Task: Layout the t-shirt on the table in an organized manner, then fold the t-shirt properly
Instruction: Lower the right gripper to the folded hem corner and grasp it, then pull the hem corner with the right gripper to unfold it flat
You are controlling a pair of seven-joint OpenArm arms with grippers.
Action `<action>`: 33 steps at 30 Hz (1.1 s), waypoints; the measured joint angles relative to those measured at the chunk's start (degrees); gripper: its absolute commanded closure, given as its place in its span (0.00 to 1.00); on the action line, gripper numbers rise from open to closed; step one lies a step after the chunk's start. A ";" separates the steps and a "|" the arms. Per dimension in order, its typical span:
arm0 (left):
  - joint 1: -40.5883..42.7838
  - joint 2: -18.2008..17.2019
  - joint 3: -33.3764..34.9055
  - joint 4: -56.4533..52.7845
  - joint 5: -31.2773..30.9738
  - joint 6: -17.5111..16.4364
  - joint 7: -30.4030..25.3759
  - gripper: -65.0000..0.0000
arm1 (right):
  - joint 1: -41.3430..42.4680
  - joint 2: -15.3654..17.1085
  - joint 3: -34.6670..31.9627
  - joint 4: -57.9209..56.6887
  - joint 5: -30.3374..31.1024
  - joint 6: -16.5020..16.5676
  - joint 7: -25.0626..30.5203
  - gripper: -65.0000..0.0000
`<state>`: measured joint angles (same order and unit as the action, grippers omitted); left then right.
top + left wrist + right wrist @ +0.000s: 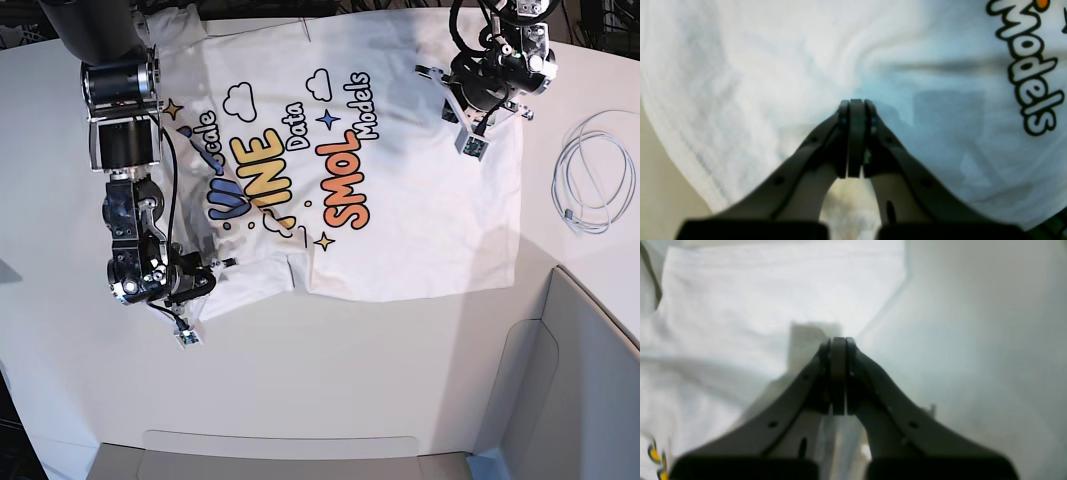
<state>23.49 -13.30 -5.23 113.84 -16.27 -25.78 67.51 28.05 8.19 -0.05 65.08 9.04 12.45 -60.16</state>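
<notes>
The white t-shirt (420, 230) lies print-up on the table (330, 380), with wrinkles and a small fold along its near edge. My left gripper (437, 82) sits at the shirt's far right side. In the left wrist view it (856, 104) is shut, and the fabric (756, 66) puckers toward its tip beside the word "Models". My right gripper (208, 272) is at the shirt's near-left corner. The right wrist view shows it (838, 340) shut at the cloth's edge (740, 290), bare table (973, 340) to its right. The fingertips hide the pinched cloth itself.
A coiled white cable (590, 185) lies on the table to the right of the shirt. A grey angular bin (570, 380) stands at the near right. A strip of bare table (660, 186) shows left of the shirt's stitched hem.
</notes>
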 measured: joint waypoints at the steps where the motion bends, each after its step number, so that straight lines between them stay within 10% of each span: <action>1: 0.00 0.00 0.00 0.00 0.00 0.00 -0.02 1.00 | 0.66 -0.31 -0.02 -2.25 0.02 -0.11 2.19 1.00; 23: 3.34 -0.02 0.00 -0.07 -0.20 0.00 -0.66 1.00 | 23.54 -3.17 -7.15 -48.89 -3.93 -2.64 36.50 1.00; 33: 3.37 0.00 -0.02 -0.07 -0.20 0.00 -0.66 1.00 | 25.57 -8.35 -7.48 -43.08 -4.90 -5.55 43.45 1.00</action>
<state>26.85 -13.30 -5.26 113.78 -16.47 -25.78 66.85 53.63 -0.16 -7.53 22.00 4.14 6.90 -16.71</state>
